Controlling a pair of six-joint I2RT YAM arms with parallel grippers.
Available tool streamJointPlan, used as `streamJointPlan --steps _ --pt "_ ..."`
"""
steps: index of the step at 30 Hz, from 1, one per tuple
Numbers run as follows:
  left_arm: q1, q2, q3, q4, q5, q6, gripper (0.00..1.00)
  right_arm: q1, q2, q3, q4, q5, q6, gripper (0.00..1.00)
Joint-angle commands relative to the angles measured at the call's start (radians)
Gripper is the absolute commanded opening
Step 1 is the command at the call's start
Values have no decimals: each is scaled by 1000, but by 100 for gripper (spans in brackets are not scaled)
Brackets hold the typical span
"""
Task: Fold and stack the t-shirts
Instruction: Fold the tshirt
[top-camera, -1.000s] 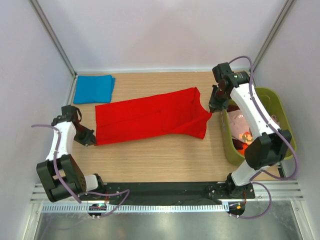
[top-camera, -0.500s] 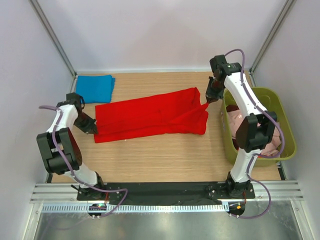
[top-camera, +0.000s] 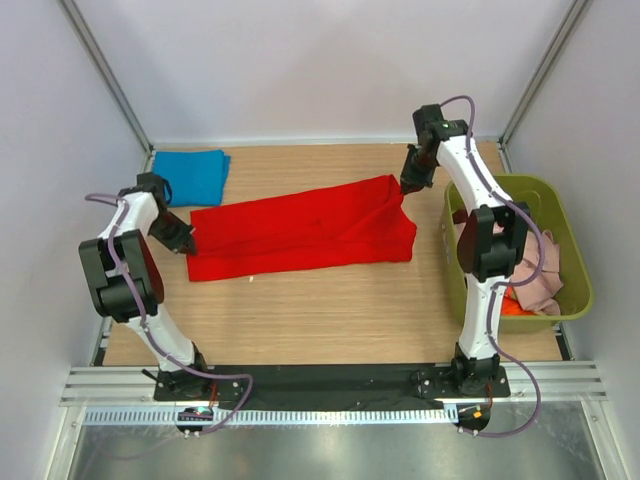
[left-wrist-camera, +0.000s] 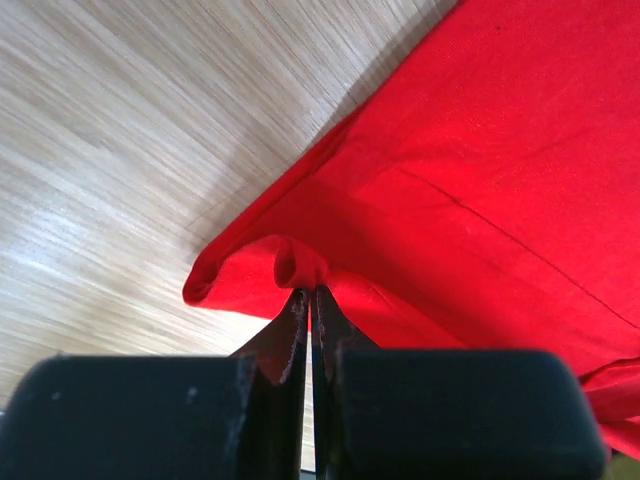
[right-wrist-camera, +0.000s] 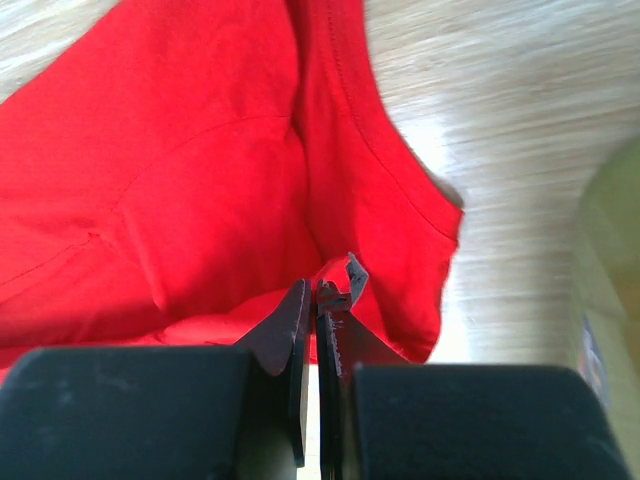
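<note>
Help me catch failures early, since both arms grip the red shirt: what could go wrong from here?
1. The left gripper and right gripper each pinch only a small bunch at the red t-shirt's edge; the cloth may slip out under tension.
2. The shirt lies slanted and rumpled near the right end, so the fold may land uneven.
3. Carried far left, it could drag over the folded blue t-shirt.

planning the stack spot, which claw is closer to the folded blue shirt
Left. The left claw pinches a corner of the red t-shirt, just nearer the bases than the blue shirt; the right claw holds its other end, far across the table.
</note>
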Motion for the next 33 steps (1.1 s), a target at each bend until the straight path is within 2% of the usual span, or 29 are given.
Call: streamJointPlan --steps 1,14,33 --pt "-2 22 38 12 -7 19 0 -5 28 39 51 -59 2 1" --pt "-2 118 116 8 -24 16 0 -46 75 54 88 -56 56 1" --pt "-2 181 150 -8 -44 17 0 -65 147 59 211 -175 163 1"
